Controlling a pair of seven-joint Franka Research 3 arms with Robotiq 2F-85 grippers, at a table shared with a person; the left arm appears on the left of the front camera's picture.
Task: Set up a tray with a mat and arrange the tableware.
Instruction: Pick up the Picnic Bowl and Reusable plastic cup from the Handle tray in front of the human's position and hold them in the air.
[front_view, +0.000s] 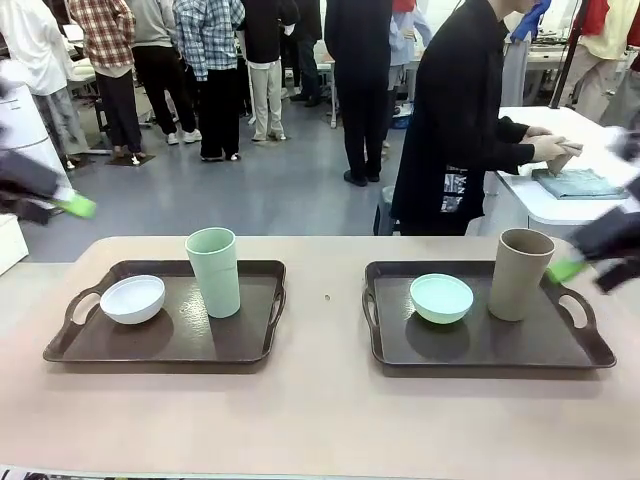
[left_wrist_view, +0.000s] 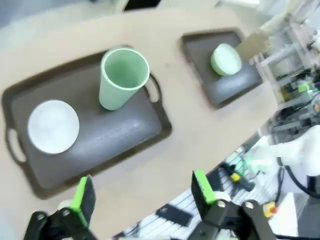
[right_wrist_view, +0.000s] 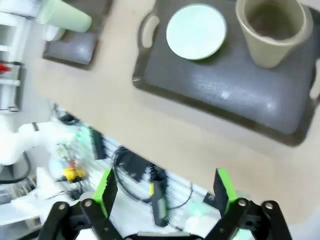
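Tan cup (right_wrist_view: 272, 32) stands beyond the released right claw (right_wrist_view: 165, 187). Pale green cup (left_wrist_view: 122, 77) stands beyond the released left claw (left_wrist_view: 142, 192)

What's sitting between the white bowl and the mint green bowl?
The pale green cup, then a strip of table between the two trays, as the front view shows.

Two trays (front_view: 190, 335) (front_view: 500, 340), two bowls (front_view: 132, 298) (front_view: 441, 297), two cups (front_view: 214, 271) (front_view: 521, 273), perhaps one mat (front_view: 578, 183)

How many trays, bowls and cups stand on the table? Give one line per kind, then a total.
Trays: 2 (left tray, right tray)
Bowls: 2 (white bowl, mint green bowl)
Cups: 2 (pale green cup, tan-brown cup)
Total: 6
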